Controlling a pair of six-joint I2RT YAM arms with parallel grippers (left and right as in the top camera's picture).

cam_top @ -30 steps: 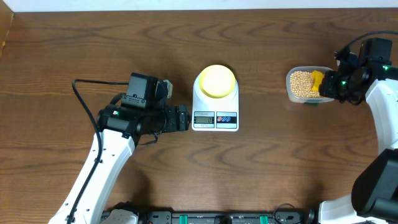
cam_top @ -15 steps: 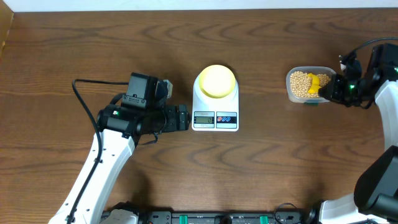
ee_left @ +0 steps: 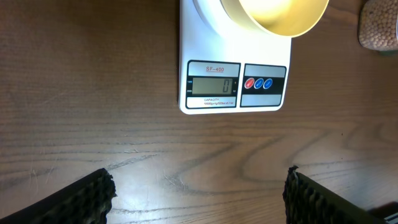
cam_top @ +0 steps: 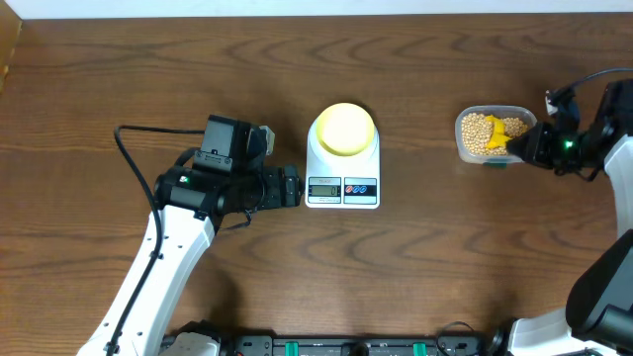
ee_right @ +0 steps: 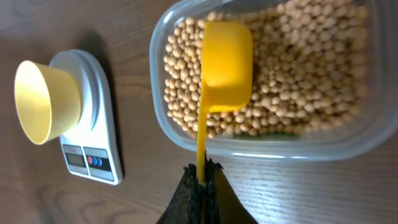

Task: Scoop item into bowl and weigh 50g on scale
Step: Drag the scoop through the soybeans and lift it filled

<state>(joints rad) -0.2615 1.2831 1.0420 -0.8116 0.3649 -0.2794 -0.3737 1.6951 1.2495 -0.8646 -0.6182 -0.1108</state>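
Across the brown wooden counter (cam_top: pixel 99 79), the left arm (cam_top: pixel 178 232) lies just left of the white scale (cam_top: pixel 342 186). The left jaws are released, spread wide over bare wood. The right arm (cam_top: pixel 615 148) reaches in from the far right. The scale's display reads 0, and the pale-yellow bowl (cam_top: pixel 343 129) sits on its platform. Well to the right, a clear tub (cam_top: pixel 461 138) holds the yellow scoop (ee_right: pixel 225 62). The right jaws are clenched on its handle, and its cup rests among the beans (ee_right: pixel 298 74).

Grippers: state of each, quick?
Left gripper: open, holding nothing.
Right gripper: closed on the yellow scoop handle, its cup in the beans.
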